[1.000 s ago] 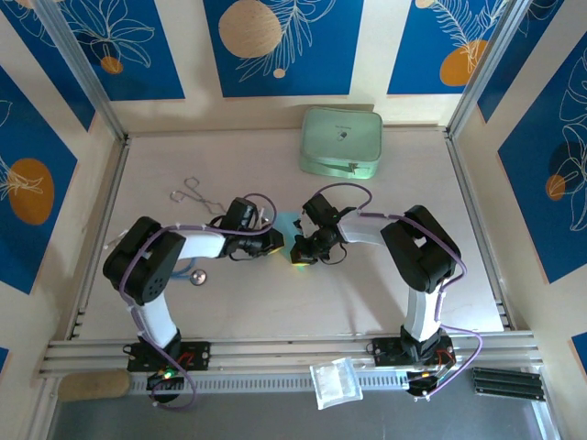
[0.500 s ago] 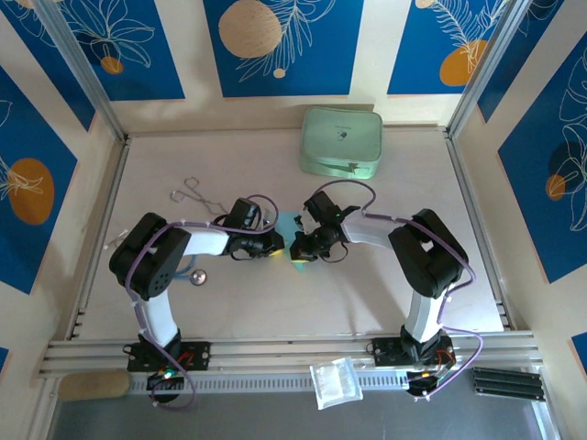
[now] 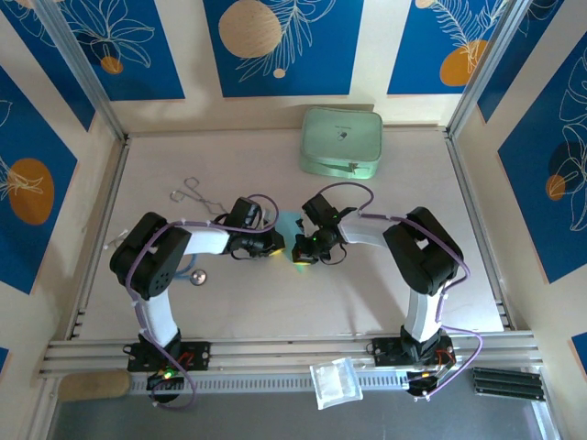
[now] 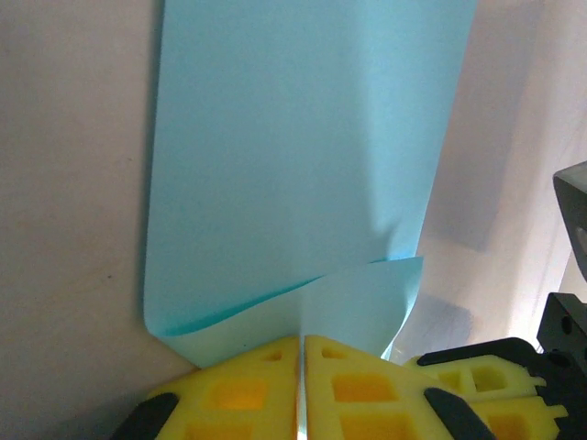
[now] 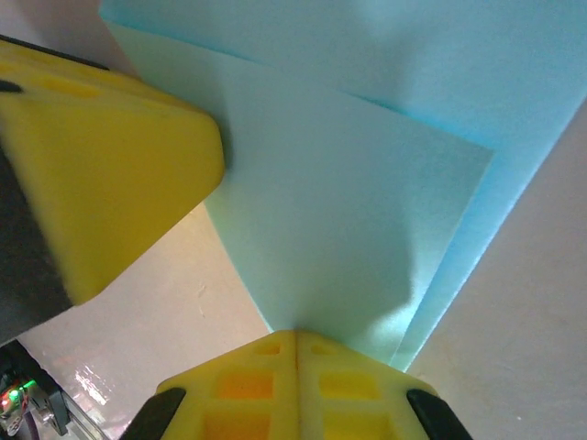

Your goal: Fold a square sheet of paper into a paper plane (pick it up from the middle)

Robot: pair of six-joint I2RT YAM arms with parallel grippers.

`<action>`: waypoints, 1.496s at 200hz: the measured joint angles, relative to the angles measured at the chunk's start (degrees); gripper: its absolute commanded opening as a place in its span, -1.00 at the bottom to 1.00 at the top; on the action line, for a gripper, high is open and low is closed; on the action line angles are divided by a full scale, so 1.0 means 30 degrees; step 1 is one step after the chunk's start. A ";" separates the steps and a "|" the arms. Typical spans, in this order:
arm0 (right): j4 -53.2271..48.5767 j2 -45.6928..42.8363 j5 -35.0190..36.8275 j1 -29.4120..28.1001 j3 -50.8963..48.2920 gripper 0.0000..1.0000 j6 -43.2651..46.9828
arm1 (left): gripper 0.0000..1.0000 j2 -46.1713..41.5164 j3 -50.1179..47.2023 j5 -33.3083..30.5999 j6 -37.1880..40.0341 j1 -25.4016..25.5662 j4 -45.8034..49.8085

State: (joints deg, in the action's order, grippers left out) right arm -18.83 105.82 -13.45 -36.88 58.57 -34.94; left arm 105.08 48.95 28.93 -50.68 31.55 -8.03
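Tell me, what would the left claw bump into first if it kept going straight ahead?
Probably just the paper it is pinching: the sheet stretches ahead of the left claw across the table. The right claw sits off to the side, seemingly out of that line.

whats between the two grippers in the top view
The sky-blue sheet of paper lies between the left gripper and the right gripper. The wrist views show both shut on it.

The pale table (image 3: pixel 358 298) is enclosed by cream walls (image 3: pixel 371 55), on which blue panels (image 3: pixel 316 69) with white leaves and orange circles are mounted.
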 measured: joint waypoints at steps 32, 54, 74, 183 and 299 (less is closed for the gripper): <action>-0.0517 0.0182 0.0117 0.0000 0.0313 -0.92 0.0816 | -0.70 0.0146 0.0583 -0.0175 0.0437 -0.0138 0.0758; -0.0670 0.0197 0.0313 0.0000 0.0386 -0.93 0.1435 | -0.70 0.0335 0.1144 -0.0291 0.1049 -0.0328 0.1450; -0.0765 0.0197 0.0415 0.0015 0.0444 -0.94 0.1894 | -0.70 0.0517 0.1530 -0.0437 0.1698 -0.0721 0.1931; -0.1056 0.0197 0.0430 0.0109 0.0627 -0.95 0.3038 | -0.70 -0.0590 0.3577 -0.1384 0.5151 -0.2594 0.5690; -0.1661 0.0918 -0.1027 0.1078 0.1443 -0.94 0.5085 | -0.84 -0.0605 0.2222 -0.0495 0.2936 0.0109 0.3053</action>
State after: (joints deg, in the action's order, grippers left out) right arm -23.81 108.57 -16.53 -33.65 62.89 -19.68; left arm 103.26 55.61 27.44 -41.87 31.88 1.13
